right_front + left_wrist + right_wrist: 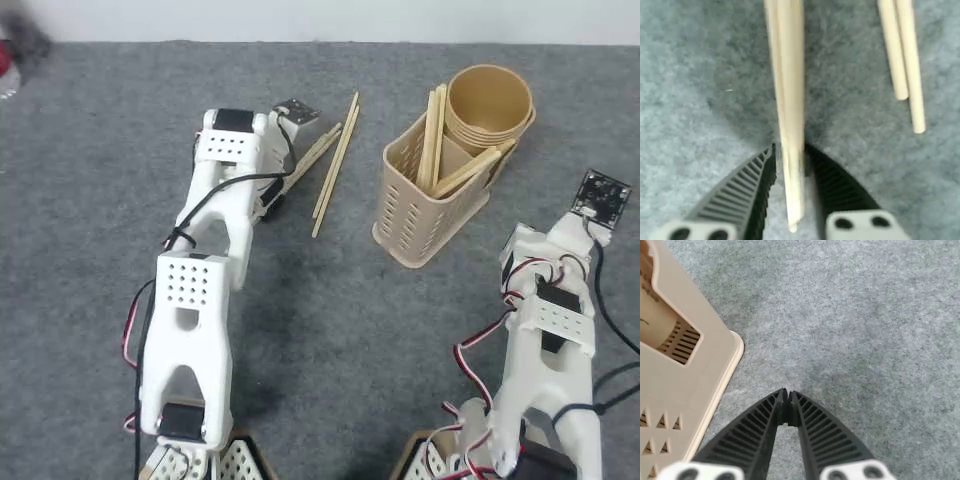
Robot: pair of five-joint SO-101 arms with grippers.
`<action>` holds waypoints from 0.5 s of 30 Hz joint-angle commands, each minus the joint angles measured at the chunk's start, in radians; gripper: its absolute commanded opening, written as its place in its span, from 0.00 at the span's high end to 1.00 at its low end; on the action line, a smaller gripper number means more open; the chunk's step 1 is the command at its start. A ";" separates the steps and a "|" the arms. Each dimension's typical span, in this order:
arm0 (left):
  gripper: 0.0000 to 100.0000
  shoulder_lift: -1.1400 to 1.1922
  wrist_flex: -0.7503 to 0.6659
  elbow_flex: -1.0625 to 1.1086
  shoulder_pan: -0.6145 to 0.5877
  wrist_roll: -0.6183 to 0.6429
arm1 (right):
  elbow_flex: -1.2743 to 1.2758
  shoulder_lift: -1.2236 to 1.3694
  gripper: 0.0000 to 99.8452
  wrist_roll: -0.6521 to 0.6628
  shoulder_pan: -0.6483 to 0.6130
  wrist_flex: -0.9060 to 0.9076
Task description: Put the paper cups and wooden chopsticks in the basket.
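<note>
Left tool (pixel 790 148) clenched on wooden chopsticks (pixel 787 75), loose pair (pixel 902 60) lying just beside on grey counter (pixel 100 150), right tool (pixel 788 392) closed on nothing near basket (pixel 420 215), paper cups (pixel 488 100) stacked inside.

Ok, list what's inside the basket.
A stack of paper cups and several chopsticks leaning beside it. The basket hides their lower parts and its own bottom behind its walls.

Robot test bench: grey felt tabletop (pixel 350 330); bare servo wiring (pixel 130 342); white plastic arms (pixel 195 330)
</note>
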 commanded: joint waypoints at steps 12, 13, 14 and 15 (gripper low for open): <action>0.99 -0.058 0.031 0.125 0.054 -0.081 | -0.008 -0.016 0.99 0.012 -0.010 -0.013; 0.99 -0.060 0.032 0.128 0.058 -0.081 | -0.008 -0.016 0.99 0.012 -0.008 -0.013; 0.99 -0.060 0.032 0.133 0.061 -0.081 | -0.008 -0.016 0.99 0.012 -0.008 -0.013; 0.99 -0.061 0.032 0.133 0.061 -0.081 | -0.008 -0.016 0.99 0.012 -0.008 -0.013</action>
